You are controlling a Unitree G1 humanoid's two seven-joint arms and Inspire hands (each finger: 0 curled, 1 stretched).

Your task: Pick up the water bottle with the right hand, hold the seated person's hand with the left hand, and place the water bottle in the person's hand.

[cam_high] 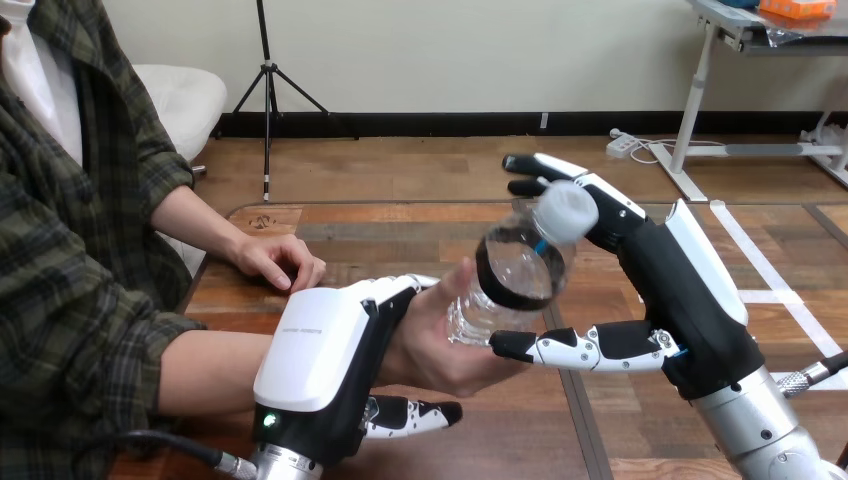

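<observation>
The clear water bottle (508, 282), with a black label and a white cap, lies tilted in the person's upturned hand (432, 350) above the table's middle, and the person's thumb rests on its side. My right hand (655, 275) stands open around it. Its straight fingers (530, 172) reach past the cap on the far side, and its thumb (560, 347) lies stretched under the bottle's lower end, touching it. My left hand (318, 362) is partly open around the person's wrist from the near side, with fingers (398, 288) curled over it and the thumb (412, 414) below.
The person's other hand (282, 262) rests flat on the wooden table (400, 225) near its far left corner. The person's forearm (205, 372) comes in from the left edge. The table's far edge (770, 280) runs behind my right hand.
</observation>
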